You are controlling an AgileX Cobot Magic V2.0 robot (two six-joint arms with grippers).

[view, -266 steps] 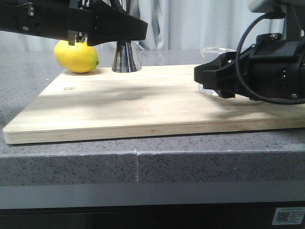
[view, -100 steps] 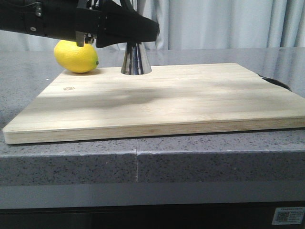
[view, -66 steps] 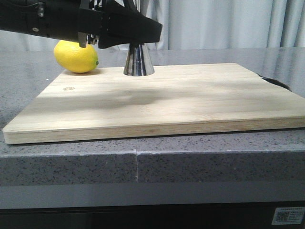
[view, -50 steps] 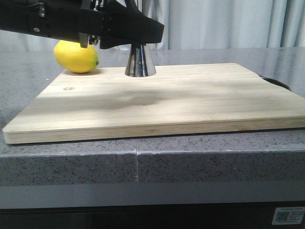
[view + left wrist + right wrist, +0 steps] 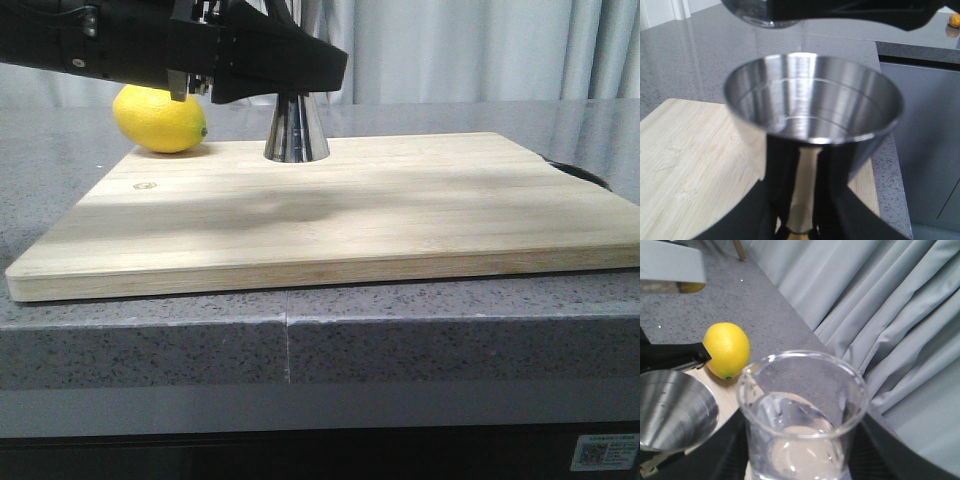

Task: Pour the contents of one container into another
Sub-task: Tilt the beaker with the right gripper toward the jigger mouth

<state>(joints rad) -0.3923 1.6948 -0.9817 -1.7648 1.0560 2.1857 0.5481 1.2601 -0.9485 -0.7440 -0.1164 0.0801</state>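
Two arms are at work, though only the left one shows in the front view. Farthest left there, a lemon (image 5: 161,119) rests at the back left corner of a pale wooden cutting board (image 5: 340,215), which lies on a speckled grey counter (image 5: 400,340). A small round stamp (image 5: 147,185) marks the board near that corner, too small to read. Just right of the lemon, the left gripper (image 5: 300,75) is clamped on the steel jigger (image 5: 296,130), whose base is held in the air above the board. The left wrist view looks down into the jigger's open cup (image 5: 812,100), with faint level rings inside it and the black fingers (image 5: 840,200) pressed against its lower body. Farther right, the board is bare. A white sticker (image 5: 604,452) with a QR code and tiny unreadable print sits at the lower right of the counter front. The right gripper (image 5: 800,460) appears only in the two wrist views, closed around the glass beaker (image 5: 802,415), which is raised beside and above the jigger's rim, upright, with clear liquid inside.
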